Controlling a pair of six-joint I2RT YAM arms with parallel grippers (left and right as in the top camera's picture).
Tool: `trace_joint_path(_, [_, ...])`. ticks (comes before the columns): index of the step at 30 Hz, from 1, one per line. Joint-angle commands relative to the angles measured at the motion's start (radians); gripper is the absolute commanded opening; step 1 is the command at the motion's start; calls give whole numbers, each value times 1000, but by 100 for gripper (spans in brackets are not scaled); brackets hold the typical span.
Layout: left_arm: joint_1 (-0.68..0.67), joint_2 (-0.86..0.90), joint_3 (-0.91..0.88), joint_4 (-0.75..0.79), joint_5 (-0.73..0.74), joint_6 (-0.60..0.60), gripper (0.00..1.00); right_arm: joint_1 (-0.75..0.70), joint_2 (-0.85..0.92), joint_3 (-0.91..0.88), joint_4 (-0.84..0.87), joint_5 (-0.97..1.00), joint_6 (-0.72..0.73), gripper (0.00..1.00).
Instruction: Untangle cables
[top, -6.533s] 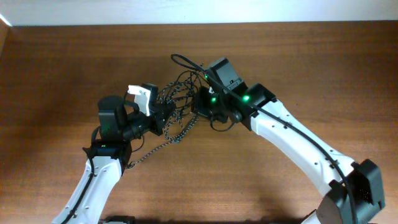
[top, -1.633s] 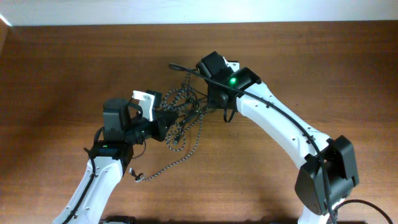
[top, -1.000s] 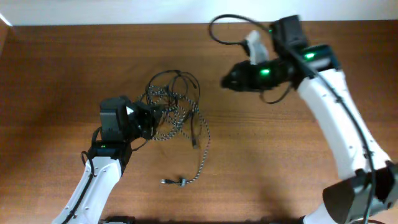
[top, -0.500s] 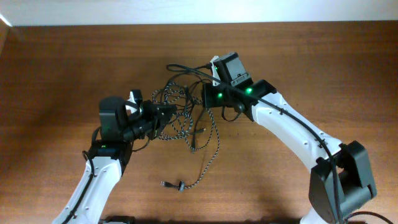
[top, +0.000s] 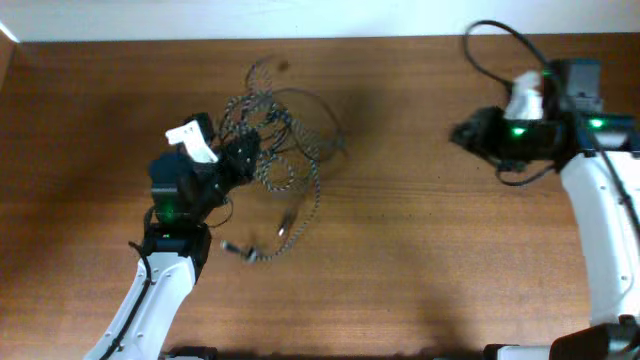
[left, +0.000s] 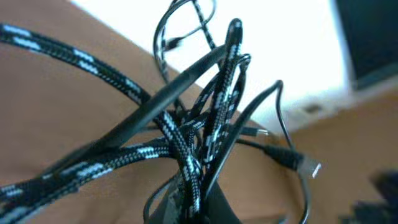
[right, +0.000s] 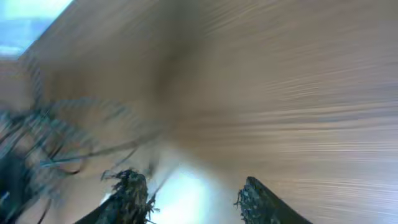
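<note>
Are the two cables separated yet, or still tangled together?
Still tangled: braided cable and thin black cable cross in one knot at the left gripper.

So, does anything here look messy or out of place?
Yes: the cables are one knotted clump, speckled and thin black looped through each other. The left hand is shut on the clump; the right hand stands open and empty, well away.
</note>
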Motion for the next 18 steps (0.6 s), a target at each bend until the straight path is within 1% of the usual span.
trace_joint_path(1, [0,-6,11,27,160,-62,0,153,-6,8,10,-153,-57,53])
trace_joint_path(2, [0,-6,11,29,177,-63,0,204,-6,8,35,-148,-74,54])
trace_joint_path(3, [0,-6,11,29,205,-65,0,250,-6,8,77,-136,-101,62])
trace_joint_path(4, [0,-6,11,28,219,-64,0,286,-6,8,113,-114,-101,67])
trace_joint_path(5, [0,-6,11,28,219,-65,0,326,-5,8,139,-109,-124,70])
trace_joint_path(6, [0,-6,11,30,222,-66,0,373,4,8,147,-38,-123,77])
trace_joint_path(8, [0,-6,11,32,238,-107,0,429,24,8,169,-20,-124,78])
trace_joint_path(9, [0,-6,11,32,241,-113,0,458,40,8,218,-9,-145,79])
trace_joint_path(10, [0,-6,11,30,225,-206,0,460,47,8,227,-9,-145,81])
trace_joint_path(11, [0,-6,11,14,182,-340,0,455,50,8,218,24,-142,86])
trace_joint_path(12, [0,-6,11,-48,112,-480,0,444,48,8,210,59,-142,89])
trace_joint_path(14, [0,-6,11,-243,-52,-629,0,428,48,8,176,55,-142,89])
trace_joint_path(15, [0,-6,11,-387,-122,-792,0,426,48,8,164,55,-142,89])
trace_joint_path(16, [0,-6,11,-532,-126,-1064,0,434,48,8,145,11,-142,90])
trace_joint_path(17, [0,-6,11,-561,-120,-1133,0,462,49,7,138,-28,-142,90])
trace_joint_path(18, [0,-6,11,-561,-113,-1133,0,504,55,5,149,-5,-142,89])
